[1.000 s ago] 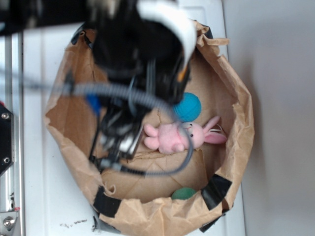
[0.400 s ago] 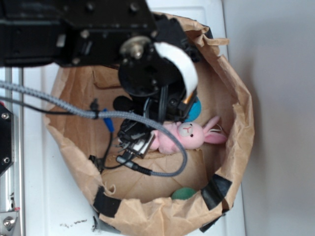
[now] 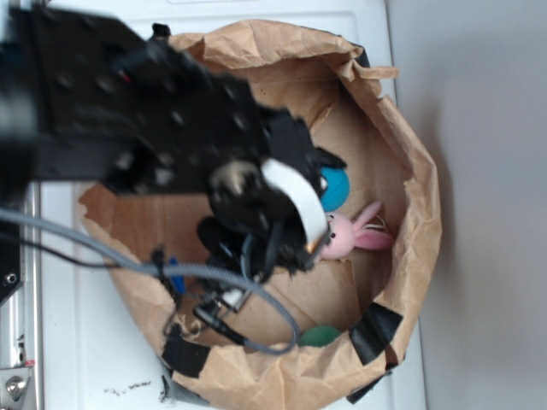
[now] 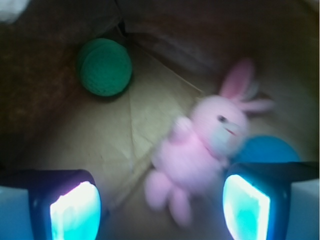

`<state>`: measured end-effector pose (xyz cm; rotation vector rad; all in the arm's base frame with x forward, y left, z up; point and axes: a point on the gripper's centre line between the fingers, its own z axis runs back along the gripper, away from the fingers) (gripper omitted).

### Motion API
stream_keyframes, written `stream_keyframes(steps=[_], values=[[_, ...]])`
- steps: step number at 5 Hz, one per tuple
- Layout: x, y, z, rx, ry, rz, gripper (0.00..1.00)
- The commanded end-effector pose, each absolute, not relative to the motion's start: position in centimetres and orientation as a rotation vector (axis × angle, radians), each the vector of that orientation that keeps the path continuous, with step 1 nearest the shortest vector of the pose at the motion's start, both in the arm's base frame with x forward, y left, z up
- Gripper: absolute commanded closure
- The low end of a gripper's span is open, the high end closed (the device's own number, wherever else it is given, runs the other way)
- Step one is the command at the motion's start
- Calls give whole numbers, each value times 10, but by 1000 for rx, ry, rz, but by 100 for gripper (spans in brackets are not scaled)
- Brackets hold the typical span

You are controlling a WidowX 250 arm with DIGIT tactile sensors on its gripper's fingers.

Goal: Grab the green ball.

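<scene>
Around the fingers on every side stands the brown paper bag (image 3: 402, 145), its rolled rim patched with black tape and resting on a white worktop (image 3: 77, 342). Its creased paper floor lies below the gripper (image 4: 160, 205), which hangs inside the bag with its two fingers (image 4: 75, 205) spread wide and nothing between them.

Just ahead of the right finger, and partly between the two, lies a pink plush bunny (image 4: 200, 150), blurred in the wrist view. Behind the bunny, beyond the right finger, a blue ball (image 4: 267, 150) shows only in part.

Well ahead of the left finger, apart from the bunny, sits the green ball (image 4: 104, 67), tucked against the bag wall where the floor folds up. From the exterior view it peeks out at the bag's near rim (image 3: 320, 336).

It looks light, with a soft matte surface that seems knitted, so it should give a little and grip well rather than slip. Being round, it may roll if nudged from one side. The safest hold is probably across its widest part, fingers descending on either side; the wall close behind leaves little room there.
</scene>
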<state>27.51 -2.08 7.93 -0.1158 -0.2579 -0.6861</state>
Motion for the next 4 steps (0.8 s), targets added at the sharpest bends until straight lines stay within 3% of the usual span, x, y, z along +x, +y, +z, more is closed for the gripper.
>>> stream_keyframes(steps=[1,3,4], values=[[314,-59,94,-173,-329,-756,0],[311,-90,85,-216,-351,-845,0],[301,-97,78,-249,-310,-882,0]])
